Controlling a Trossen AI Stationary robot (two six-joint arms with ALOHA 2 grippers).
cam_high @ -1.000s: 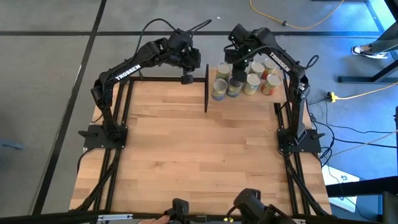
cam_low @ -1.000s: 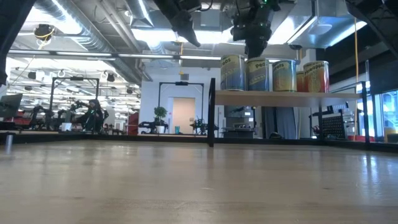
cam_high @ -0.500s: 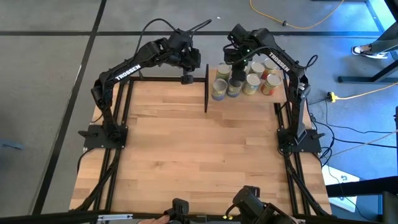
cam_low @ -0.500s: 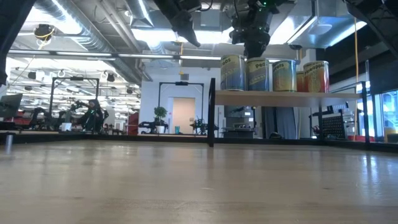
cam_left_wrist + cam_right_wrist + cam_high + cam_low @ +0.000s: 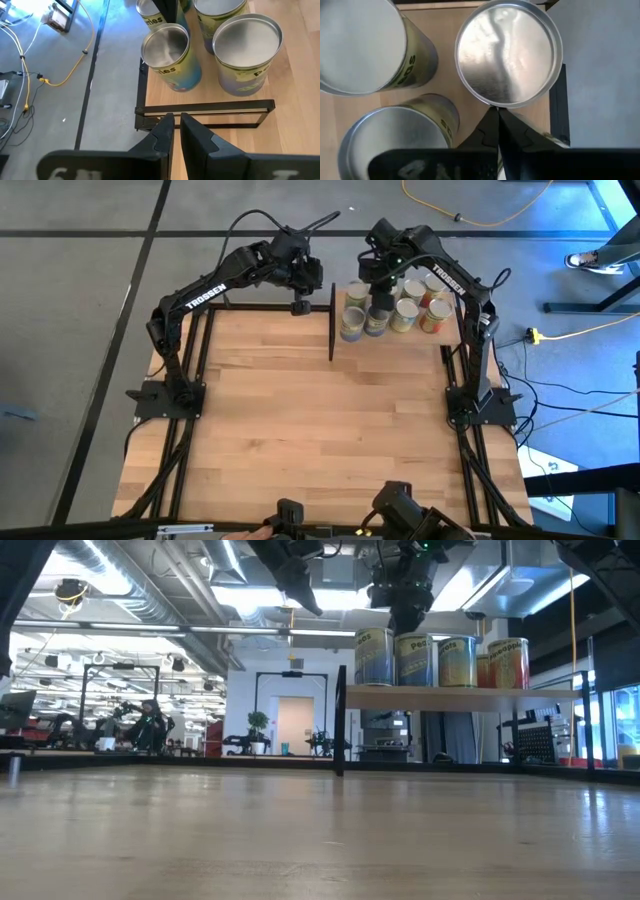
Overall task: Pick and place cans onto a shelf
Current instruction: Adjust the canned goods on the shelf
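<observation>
Tin is what I am dealing with: the cans [image 5: 385, 308] are small, rigid cylinders with flat silvery tops and glossy paper labels, so I judge them stiff enough to take a firm squeeze, but smooth and liable to slip if I pinch them lightly. They look sealed, so probably moderately heavy for their size, and their narrow bases mean a nudge could tip one into its neighbours. All the cans I can see stand upright, packed close on the shelf [image 5: 460, 696] at the far right of the table [image 5: 320, 430]; the table top itself shows none. My right gripper [image 5: 378, 288] hangs just above the cluster with its jaws clenched on nothing, its wrist camera looking straight down on a can top [image 5: 507, 52] at the shelf's corner. My left gripper [image 5: 175, 131] hovers just outside the shelf's near edge, jaws nearly together and empty. If I had to take one again, I would grip across the side wall at mid height, jaws square to the label, not on the rim, and approach from outside, since the gaps between cans look tight.
</observation>
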